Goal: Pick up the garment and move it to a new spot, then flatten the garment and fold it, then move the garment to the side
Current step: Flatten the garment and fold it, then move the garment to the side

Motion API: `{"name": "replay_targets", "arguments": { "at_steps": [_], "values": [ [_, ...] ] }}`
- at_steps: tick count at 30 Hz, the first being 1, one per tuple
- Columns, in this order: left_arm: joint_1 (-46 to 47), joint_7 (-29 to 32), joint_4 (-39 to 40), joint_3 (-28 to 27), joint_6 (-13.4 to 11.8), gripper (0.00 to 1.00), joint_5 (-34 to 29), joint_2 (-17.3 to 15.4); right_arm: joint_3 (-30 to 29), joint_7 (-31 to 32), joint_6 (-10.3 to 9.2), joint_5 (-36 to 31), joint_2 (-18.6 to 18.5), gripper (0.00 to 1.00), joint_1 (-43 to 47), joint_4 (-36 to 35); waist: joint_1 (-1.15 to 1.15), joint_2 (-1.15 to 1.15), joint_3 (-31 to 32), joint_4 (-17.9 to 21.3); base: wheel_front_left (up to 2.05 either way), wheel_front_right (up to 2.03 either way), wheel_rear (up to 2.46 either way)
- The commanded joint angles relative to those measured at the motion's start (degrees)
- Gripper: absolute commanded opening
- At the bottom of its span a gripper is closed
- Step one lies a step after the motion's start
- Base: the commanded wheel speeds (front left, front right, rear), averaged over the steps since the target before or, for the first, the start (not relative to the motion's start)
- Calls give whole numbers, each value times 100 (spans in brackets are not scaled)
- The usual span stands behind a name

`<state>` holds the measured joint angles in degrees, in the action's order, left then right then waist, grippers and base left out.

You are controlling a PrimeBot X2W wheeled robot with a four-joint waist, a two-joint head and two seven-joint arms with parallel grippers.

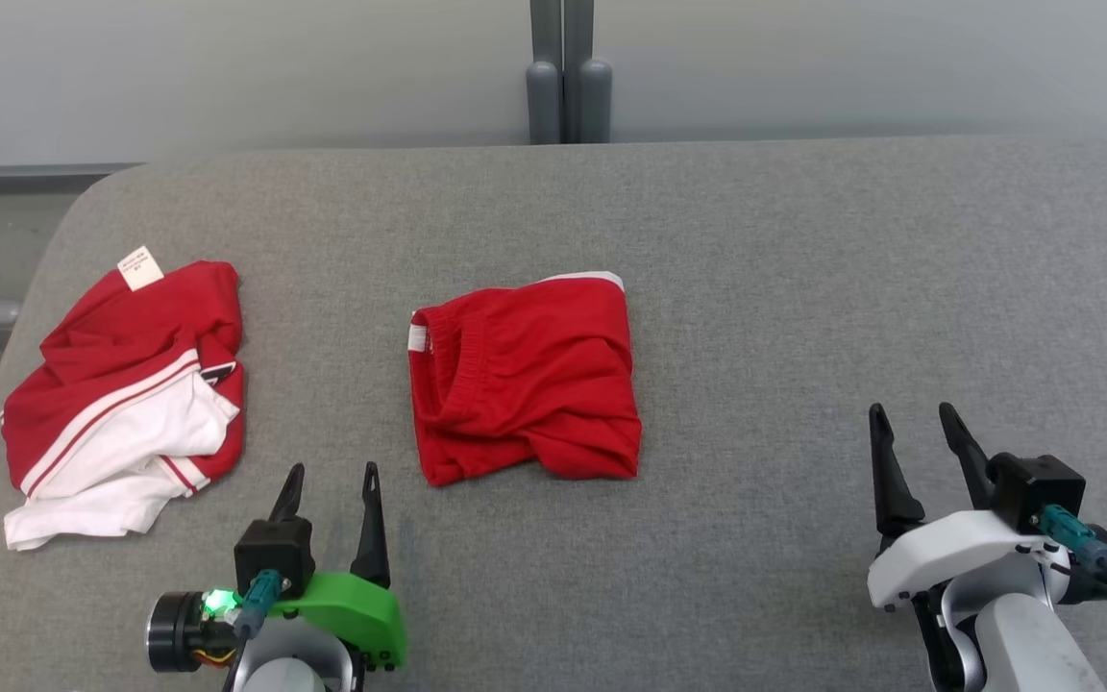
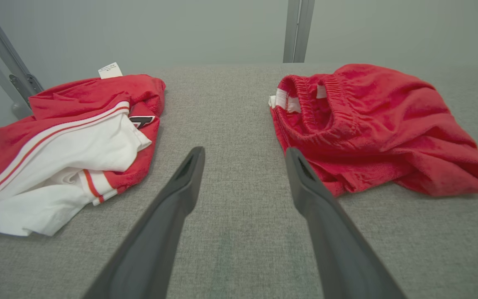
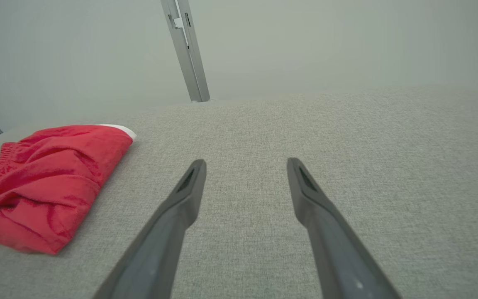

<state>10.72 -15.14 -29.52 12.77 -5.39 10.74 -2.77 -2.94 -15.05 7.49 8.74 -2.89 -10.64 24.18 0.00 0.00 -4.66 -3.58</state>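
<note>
One garment (image 1: 121,384) lies in a bunched heap close to the left edge of the gray table (image 1: 803,288), nearer the front than the back. The robot could mix up the two garments, because the mostly red one (image 1: 525,380) in the middle of the table is the same red, and the left gripper (image 1: 333,468) points at the bare gap between the two. The left garment is also close to the table's left edge, so a clumsy pull could drag a sleeve over the side. It is folded over itself too, so a pinch may catch just one layer and the rest would hang in a lump. The left garment is red with white sleeves, and thin red and white stripes run along the trim. One white sleeve sticks out toward the front left corner. A small white label (image 1: 139,268) pokes out at its far end. It looks soft and wrinkly. The left gripper sits just in front of it, a bit to the right, fingers spread wide and holding nothing. The right gripper (image 1: 910,408) is well apart, near the front right, also spread wide and empty.
</note>
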Motion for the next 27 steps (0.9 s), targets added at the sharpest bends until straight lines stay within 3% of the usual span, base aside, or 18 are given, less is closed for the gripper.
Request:
{"name": "replay_targets", "arguments": {
  "at_steps": [1,16,27],
  "values": [
    [-150,1,9,-60,37,100,-53,-23,11,-17,-1,21,-8,100,135,-78,0,0,194,113,0,0,0],
    [-611,0,68,-380,158,100,-220,-23,201,-18,-1,220,-7,100,533,-217,0,0,536,300,0,0,0],
    [-548,0,120,-292,150,100,-140,-23,327,-18,0,244,-7,100,437,-186,0,0,402,157,0,0,0]
  ]
}}
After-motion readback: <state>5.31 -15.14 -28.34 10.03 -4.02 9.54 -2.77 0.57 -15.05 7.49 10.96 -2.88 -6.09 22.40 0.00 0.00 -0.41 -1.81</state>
